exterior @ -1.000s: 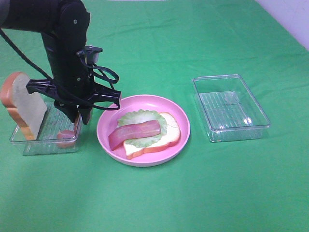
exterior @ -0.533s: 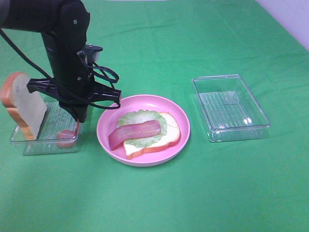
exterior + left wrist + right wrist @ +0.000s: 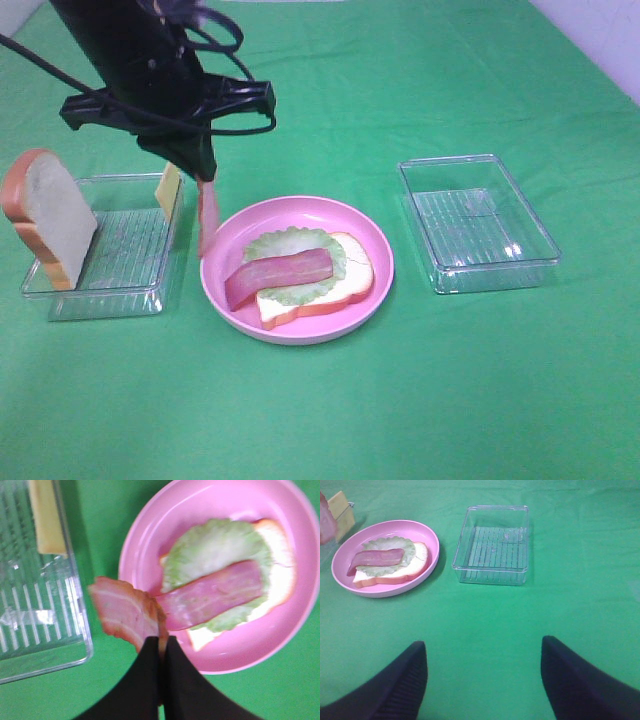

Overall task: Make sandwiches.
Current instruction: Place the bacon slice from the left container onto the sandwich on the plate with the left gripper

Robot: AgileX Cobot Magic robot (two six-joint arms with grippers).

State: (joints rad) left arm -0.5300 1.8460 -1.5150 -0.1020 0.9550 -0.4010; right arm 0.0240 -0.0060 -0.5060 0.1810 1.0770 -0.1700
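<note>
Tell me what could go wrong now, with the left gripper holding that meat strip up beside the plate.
The left gripper pinches the hanging meat strip only by one end, so it may slip out in transit. Its low end dangles near the pink plate's rim and could catch there. Laying it down might nudge the other strip off the lettuce.

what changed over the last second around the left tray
The left gripper shut on a meat strip in the left tray and lifted it out; the strip now hangs over the gap between that tray and the pink plate. The bread slice leaning in the tray, the open sandwich on the plate and the right tray stayed put.
</note>
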